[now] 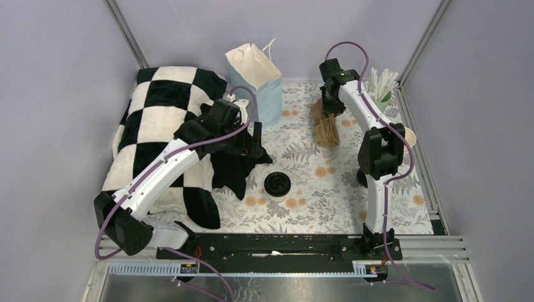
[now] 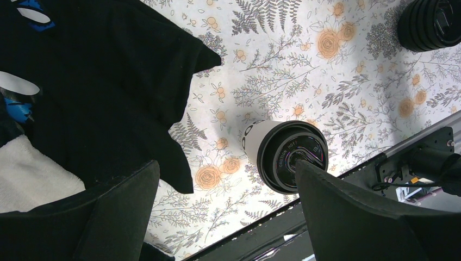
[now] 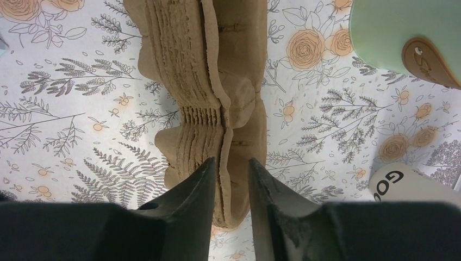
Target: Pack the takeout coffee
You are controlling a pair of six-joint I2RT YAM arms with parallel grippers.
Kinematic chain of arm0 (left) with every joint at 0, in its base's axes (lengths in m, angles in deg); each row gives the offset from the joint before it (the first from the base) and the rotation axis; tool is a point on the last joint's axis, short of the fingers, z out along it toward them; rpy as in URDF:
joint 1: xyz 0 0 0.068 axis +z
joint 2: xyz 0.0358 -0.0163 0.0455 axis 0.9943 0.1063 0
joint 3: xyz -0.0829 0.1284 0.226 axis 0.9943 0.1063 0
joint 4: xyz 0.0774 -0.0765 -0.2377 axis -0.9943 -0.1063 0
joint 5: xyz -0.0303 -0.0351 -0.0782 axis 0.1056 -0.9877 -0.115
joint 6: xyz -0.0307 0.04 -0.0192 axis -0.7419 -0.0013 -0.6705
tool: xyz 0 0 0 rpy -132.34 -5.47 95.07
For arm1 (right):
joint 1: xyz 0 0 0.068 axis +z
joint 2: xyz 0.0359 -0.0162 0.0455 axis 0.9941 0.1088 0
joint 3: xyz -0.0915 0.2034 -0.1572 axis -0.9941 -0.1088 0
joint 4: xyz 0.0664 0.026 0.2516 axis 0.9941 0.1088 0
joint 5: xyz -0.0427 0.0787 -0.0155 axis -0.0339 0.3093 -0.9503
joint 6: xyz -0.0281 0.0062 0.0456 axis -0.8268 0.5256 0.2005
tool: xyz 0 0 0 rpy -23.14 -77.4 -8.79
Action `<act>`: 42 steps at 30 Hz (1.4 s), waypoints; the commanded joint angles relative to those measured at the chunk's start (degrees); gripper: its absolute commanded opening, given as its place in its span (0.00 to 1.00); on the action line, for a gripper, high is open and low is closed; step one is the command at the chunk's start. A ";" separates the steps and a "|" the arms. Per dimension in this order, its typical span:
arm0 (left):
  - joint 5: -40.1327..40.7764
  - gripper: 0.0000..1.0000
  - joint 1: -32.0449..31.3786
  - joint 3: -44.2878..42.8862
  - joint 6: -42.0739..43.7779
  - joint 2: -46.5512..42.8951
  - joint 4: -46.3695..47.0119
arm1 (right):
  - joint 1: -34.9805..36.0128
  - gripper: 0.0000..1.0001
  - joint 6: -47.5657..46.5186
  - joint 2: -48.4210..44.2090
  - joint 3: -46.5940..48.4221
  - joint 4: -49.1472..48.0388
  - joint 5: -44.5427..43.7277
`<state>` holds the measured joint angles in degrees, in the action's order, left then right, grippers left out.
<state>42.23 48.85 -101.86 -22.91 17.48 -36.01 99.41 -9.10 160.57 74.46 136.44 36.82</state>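
Fetching a carrier looks like the step in hand; the right gripper [image 3: 231, 168] straddles an edge of the stacked cardboard carriers [image 3: 185, 81], though I cannot tell whether it grips; the left gripper [image 2: 227, 166] hangs wide open near the coffee cup [image 2: 291, 157], which stands upright mid-table; the next move calls for lifting one carrier free.

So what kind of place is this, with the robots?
Probably a robot test booth, dressed up like a coffee-to-go counter: two robot arms bolted down between plain grey walls, with a lidded takeout coffee, a paper bag and a stack of cardboard cup carriers.
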 commanded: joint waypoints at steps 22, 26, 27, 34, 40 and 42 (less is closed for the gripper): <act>-0.50 0.99 -0.28 -2.55 0.74 0.11 1.97 | -0.32 0.30 0.22 0.36 -1.21 1.61 -0.23; -0.48 0.99 -0.28 -2.52 0.73 0.08 1.96 | -0.28 0.31 0.31 0.87 -1.63 2.14 -0.76; -0.47 0.99 -0.28 -2.55 0.73 0.02 1.92 | -0.31 0.31 0.35 1.12 -1.58 2.53 -1.13; -0.66 0.99 -0.28 -2.50 0.73 0.07 1.97 | -0.16 0.31 -0.23 1.61 -2.16 3.66 -3.44; -0.82 0.99 -0.28 -2.39 0.64 -0.07 2.07 | -0.03 0.32 -0.11 2.14 -1.81 4.21 -3.19; -0.83 0.99 -0.28 -2.42 0.64 -0.09 2.06 | -0.03 0.31 0.39 2.58 -2.49 4.23 -2.59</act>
<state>41.96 48.85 -101.88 -22.89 17.48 -35.99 99.39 -9.14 161.95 72.45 138.17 34.89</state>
